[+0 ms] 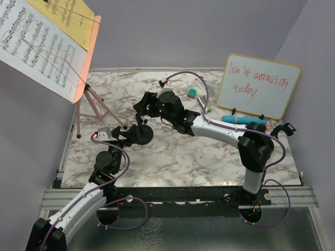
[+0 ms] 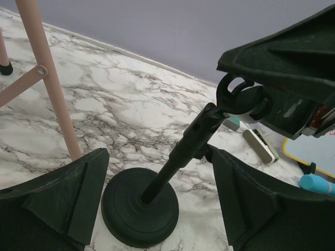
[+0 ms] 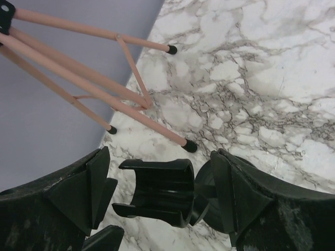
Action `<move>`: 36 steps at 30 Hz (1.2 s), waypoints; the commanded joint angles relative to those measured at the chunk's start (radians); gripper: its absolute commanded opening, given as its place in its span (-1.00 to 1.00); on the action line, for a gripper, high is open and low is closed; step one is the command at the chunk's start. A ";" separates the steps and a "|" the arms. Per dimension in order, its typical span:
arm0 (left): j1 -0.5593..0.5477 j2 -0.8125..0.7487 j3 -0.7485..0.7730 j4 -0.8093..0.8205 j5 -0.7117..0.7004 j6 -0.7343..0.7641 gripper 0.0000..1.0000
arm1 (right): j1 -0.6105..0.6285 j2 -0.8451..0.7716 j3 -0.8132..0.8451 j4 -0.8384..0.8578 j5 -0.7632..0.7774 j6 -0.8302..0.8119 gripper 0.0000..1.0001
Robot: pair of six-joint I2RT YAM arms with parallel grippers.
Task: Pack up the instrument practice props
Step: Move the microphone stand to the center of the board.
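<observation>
Standing on veined marble is a round-based mic pole.

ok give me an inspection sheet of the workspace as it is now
surface: marble-pattern table
job's things: pink music rack holding sheet-music pages, far left; black mic pole standing on its base; blue microphone lying by the whiteboard
clutter: green eraser, far side
grippers: left gripper open beside the pole; right gripper open around the pole's clip
cables: purple cables hanging in loops
surroundings: lilac walls
</observation>
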 commanded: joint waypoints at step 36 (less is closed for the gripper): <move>0.000 -0.019 0.011 -0.014 -0.023 0.001 0.74 | -0.042 -0.232 -0.019 -0.584 0.144 -0.132 -1.00</move>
